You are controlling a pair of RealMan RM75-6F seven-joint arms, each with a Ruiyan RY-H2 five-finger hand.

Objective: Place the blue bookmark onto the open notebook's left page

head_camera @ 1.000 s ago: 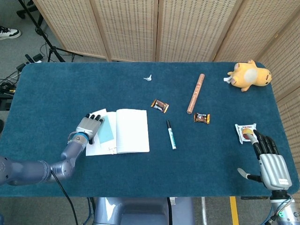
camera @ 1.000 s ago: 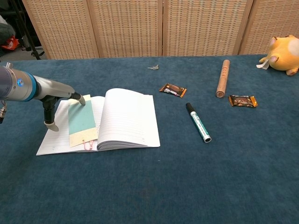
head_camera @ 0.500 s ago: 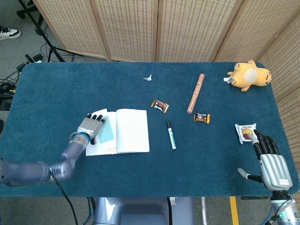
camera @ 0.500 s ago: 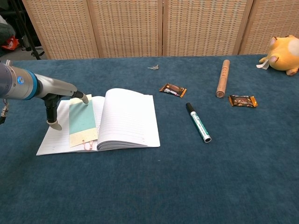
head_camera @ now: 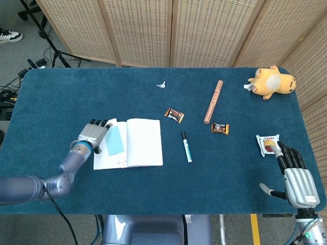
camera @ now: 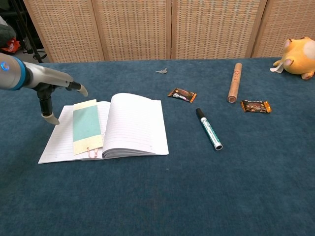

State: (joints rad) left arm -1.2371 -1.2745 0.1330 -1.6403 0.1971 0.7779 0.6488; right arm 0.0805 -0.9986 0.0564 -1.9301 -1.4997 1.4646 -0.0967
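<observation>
The blue bookmark [camera: 86, 126] is seen lying on the notebook's [camera: 133, 125] left page, both hands, left [head_camera: 92, 135] and right [head_camera: 295, 174], being held empty with fingers apart; no writing can be read.

The blue bookmark [camera: 86, 127] lay flat on the left page of the open notebook [camera: 133, 124]. The left hand [camera: 54, 93] was just beside the notebook, not touching the bookmark, with its fingers spread. A pen [camera: 209, 129] lay on the blue table [camera: 197, 191] near the notebook.
</observation>
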